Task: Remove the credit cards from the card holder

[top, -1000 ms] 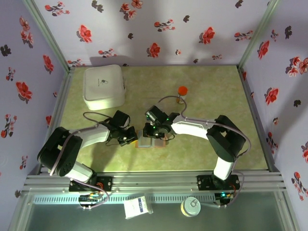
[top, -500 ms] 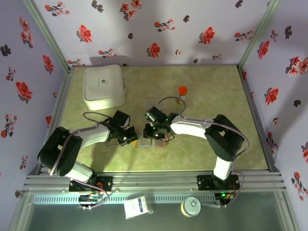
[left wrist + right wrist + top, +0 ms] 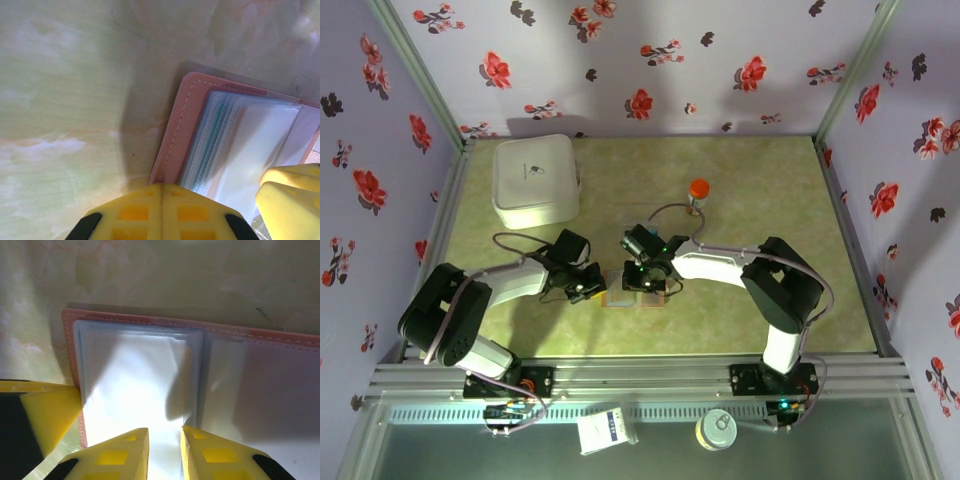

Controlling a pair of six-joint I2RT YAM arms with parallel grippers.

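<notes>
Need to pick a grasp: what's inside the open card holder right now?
The card holder lies open, showing stacked clear sleeves with teal edges between them; glare and layering hide any card faces.

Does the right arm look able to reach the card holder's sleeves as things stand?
Likely yes: the card holder lies open, the right gripper hangs over its sleeves, and the left gripper sits at its edge.

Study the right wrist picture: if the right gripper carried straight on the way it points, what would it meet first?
The right gripper would most likely meet the open card holder, landing on its clear inner sleeves, which lie directly ahead of it. How near they are is unclear.
</notes>
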